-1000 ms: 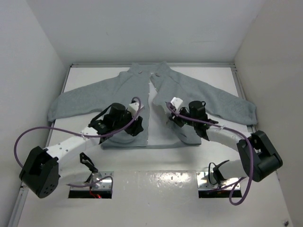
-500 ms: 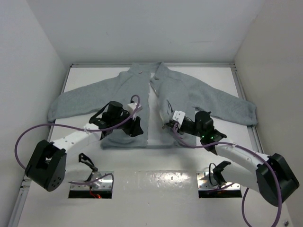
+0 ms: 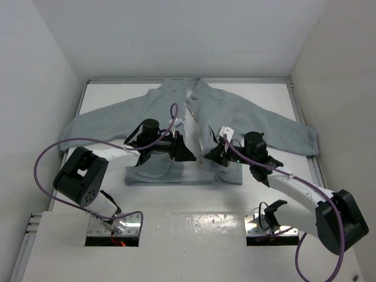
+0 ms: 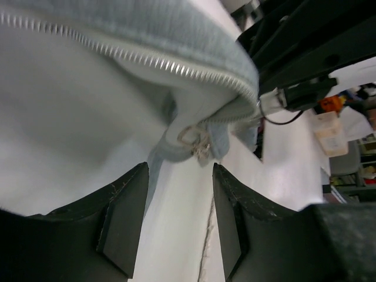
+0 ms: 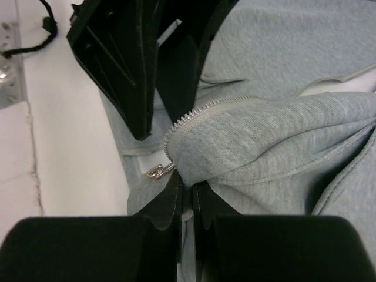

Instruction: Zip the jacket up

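The light grey fleece jacket (image 3: 247, 117) lies flat on the white table (image 3: 106, 97), collar toward the far wall, sleeves spread wide, its front open down the middle. Both arms reach in low and meet at the bottom of that opening, close to the hem. The right gripper (image 5: 187, 197) has its fingers drawn nearly together on a fold of the front edge, right at the foot of the zipper teeth (image 5: 197, 111), and the small metal zipper pull (image 5: 157, 171) dangles just beside its tips. Facing it, the left gripper (image 4: 179, 217) has its fingers set well apart and holds nothing; the pull hangs just ahead of that gap. To my eye this is the start of the job: getting hold of the zipper's bottom end. Next, I'd say, the left fingers need to ease forward and pinch that tiny pull squarely while the right keeps the fabric taut, since a piece that small could easily slip aside.
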